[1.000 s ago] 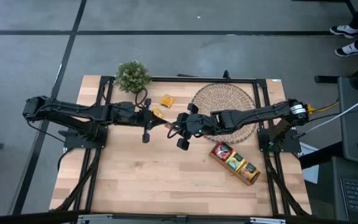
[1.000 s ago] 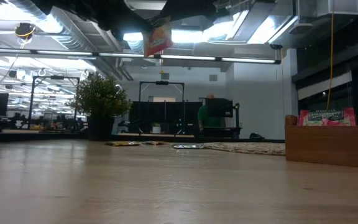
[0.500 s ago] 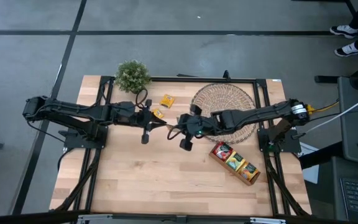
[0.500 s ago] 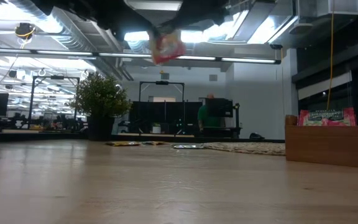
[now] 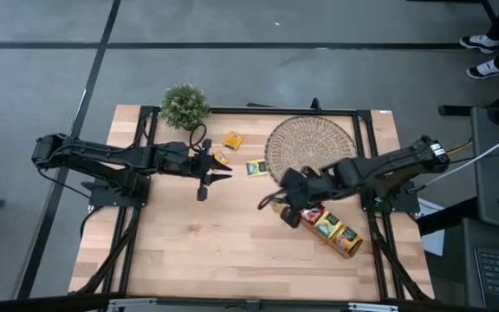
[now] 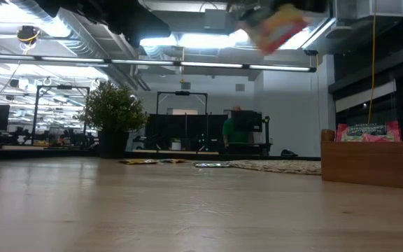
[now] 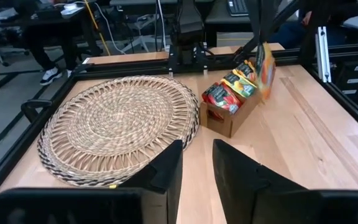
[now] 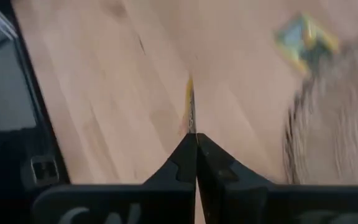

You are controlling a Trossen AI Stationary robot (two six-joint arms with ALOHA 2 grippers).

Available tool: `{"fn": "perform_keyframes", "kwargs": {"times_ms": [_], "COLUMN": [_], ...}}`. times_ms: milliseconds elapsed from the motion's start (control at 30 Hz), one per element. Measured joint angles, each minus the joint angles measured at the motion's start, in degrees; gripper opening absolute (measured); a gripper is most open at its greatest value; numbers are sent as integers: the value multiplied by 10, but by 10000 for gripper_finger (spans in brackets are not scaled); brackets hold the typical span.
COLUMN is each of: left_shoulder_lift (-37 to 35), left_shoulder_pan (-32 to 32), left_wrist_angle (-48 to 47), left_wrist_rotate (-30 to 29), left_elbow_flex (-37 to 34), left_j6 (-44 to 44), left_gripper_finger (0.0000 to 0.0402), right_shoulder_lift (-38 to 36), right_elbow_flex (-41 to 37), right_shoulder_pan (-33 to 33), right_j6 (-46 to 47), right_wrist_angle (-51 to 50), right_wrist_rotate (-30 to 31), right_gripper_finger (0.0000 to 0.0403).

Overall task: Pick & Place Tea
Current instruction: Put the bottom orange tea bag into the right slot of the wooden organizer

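The right gripper is clamped on a tea sachet, held edge-on between its closed fingers, right of centre in the high view, just left of the wooden tray; its arm reaches back toward the right edge. The left gripper, jaws parted and holding nothing, hovers left of centre, arm stretched level from the left. More sachets lie near the woven mat, upper centre.

no legible text, labels or signs
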Motion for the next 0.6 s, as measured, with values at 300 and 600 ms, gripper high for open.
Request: {"fn": "perform_keyframes", "kwargs": {"times_ms": [300, 600], "left_shoulder_lift": [0, 0], "left_shoulder_pan": [0, 0], "left_wrist_angle": [0, 0], "left_wrist_rotate": [-1, -6], "left_elbow_flex": [0, 0], "left_j6": [0, 0], "left_gripper_finger": [86, 82], "right_shoulder_lift": [-10, -10], "right_elbow_flex": [0, 0], "right_shoulder_pan": [66, 159], "right_j6": [227, 407], "right_wrist_angle": [-215, -304], "right_wrist_rotate": [-83, -111], "right_gripper_finger": [3, 3]}}
